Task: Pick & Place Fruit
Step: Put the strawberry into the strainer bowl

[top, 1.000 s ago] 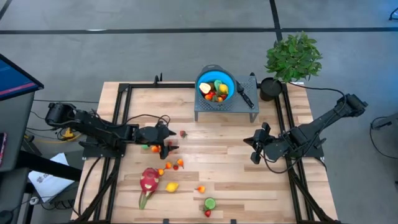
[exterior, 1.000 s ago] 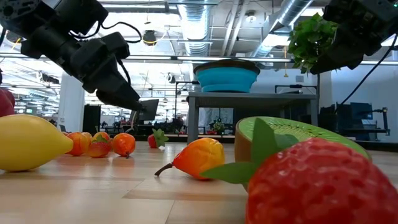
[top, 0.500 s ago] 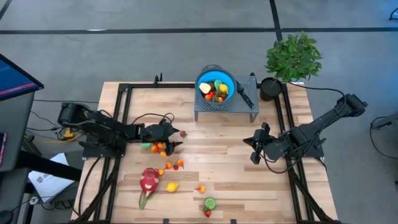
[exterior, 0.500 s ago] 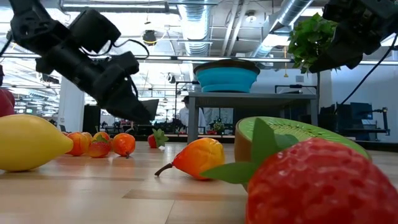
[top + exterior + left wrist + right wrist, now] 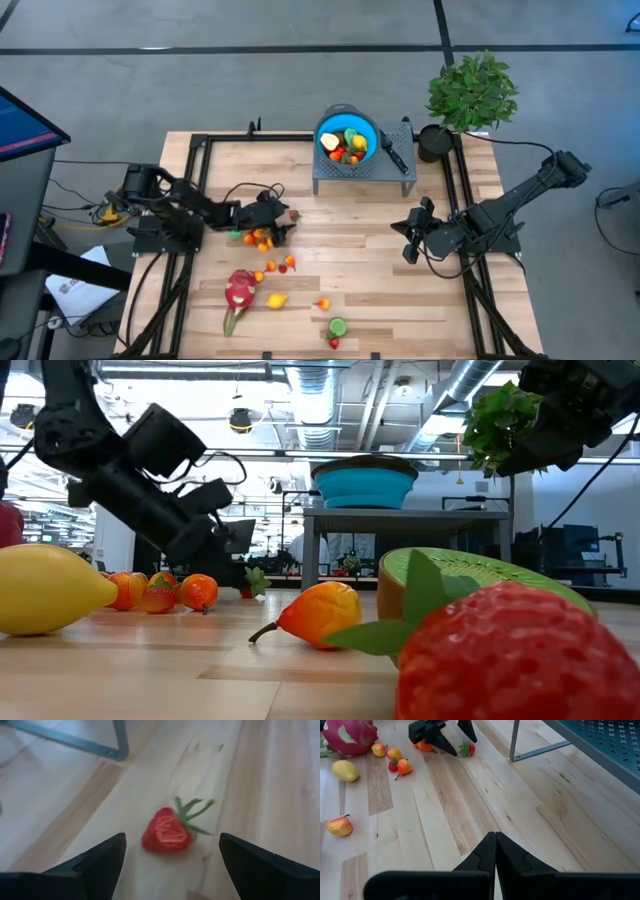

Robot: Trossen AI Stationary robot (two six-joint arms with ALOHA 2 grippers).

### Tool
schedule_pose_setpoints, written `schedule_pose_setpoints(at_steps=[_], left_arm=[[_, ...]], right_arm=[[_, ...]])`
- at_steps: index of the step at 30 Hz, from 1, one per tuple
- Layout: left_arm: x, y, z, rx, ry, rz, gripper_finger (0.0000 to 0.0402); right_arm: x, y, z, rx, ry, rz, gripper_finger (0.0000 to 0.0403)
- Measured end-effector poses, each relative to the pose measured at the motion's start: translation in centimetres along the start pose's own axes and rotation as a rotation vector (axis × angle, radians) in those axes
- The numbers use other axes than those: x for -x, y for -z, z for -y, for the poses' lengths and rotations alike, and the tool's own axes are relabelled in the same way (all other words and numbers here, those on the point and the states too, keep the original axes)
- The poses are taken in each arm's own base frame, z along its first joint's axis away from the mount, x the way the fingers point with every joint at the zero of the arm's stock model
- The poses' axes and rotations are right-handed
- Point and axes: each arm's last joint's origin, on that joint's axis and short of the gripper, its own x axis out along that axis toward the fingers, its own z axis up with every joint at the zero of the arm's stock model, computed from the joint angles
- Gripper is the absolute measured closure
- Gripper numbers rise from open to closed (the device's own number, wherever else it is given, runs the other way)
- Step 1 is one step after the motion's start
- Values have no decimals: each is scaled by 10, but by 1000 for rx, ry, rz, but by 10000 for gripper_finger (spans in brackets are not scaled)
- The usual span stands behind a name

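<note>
A small red strawberry [image 5: 167, 831] with a green stalk lies on its side on the wooden table [image 5: 360, 270], left of the middle. My left gripper [image 5: 171, 840] is open and low over the table, one finger on either side of the strawberry [image 5: 294, 214], apart from it. Small orange fruits [image 5: 258, 240] lie just beside this gripper [image 5: 281, 224]. My right gripper [image 5: 410, 242] hangs shut above the table's right half, holding nothing [image 5: 495, 840]. A blue bowl [image 5: 347, 138] with several fruits stands on a grey stand at the far edge.
A pink dragon fruit [image 5: 240, 290], a lemon [image 5: 277, 299], small orange fruits [image 5: 282, 264], a green kiwi half [image 5: 338, 326] and a strawberry [image 5: 333, 343] lie near the front left. A black-handled knife [image 5: 393, 150] lies on the stand [image 5: 405, 170]. A potted plant [image 5: 470, 90] stands far right.
My left gripper has sunk toward the table and gone toward the table's right edge, up to the strawberry, tipping up nearer to level. Its fingers have stayed open. The strawberry has kept its place.
</note>
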Motion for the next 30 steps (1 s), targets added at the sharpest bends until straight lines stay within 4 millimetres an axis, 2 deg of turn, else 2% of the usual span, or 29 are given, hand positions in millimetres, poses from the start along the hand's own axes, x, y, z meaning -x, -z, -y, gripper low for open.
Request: schedule_pose_setpoints(at_steps=[4, 9, 25, 30], left_arm=[[-4, 0, -5, 16, 22, -16, 87], [-9, -10, -7, 38, 32, 10, 87], [-9, -8, -7, 11, 54, -11, 88], [-9, -6, -7, 7, 51, -27, 109]], right_arm=[[0, 0, 0, 0, 0, 0, 403], [0, 0, 0, 0, 0, 0, 403], [0, 0, 0, 0, 0, 0, 403], [0, 0, 0, 0, 0, 0, 403]])
